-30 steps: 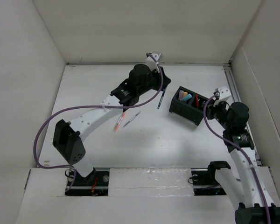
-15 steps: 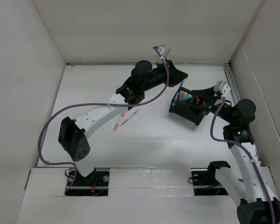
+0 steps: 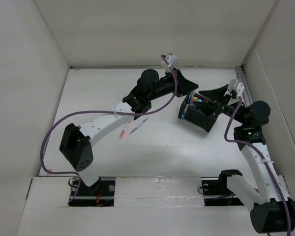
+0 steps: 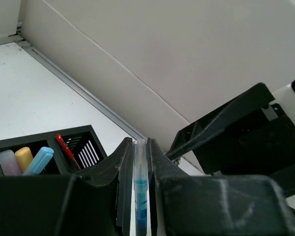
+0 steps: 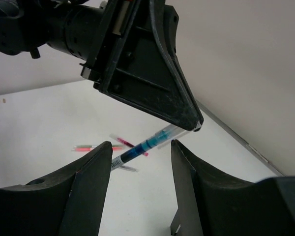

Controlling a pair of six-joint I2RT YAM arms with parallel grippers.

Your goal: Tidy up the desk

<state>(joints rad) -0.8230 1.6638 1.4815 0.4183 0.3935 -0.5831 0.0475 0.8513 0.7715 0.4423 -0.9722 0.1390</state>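
The desk (image 3: 96,96), a large flat matte white tabletop filling the floor between the upright panels, looks partly tidied. The small black compartmented organizer box (image 3: 197,114) stands on its far right part. It already holds three pastel highlighters (image 4: 23,160) (lilac, yellow and pale blue) in one compartment and a thin red pen (image 4: 65,148) in the next.

The left gripper (image 4: 140,142) is closed narrowly on a clear-barrelled pen with blue ink (image 4: 140,189). It carries the pen in the air high above the box. That pen is not yet in any compartment, so I judge this step to be about halfway, with the lowering and release left.

The right gripper (image 5: 140,146) is about half open and holds nothing. It is in the air high above the box, close to the pen.

At least three pens lie loose on the bare surface near the middle, well apart from the box: a red-orange one among them. Those are what remains, as far as the views show (anything under the arms is hidden).
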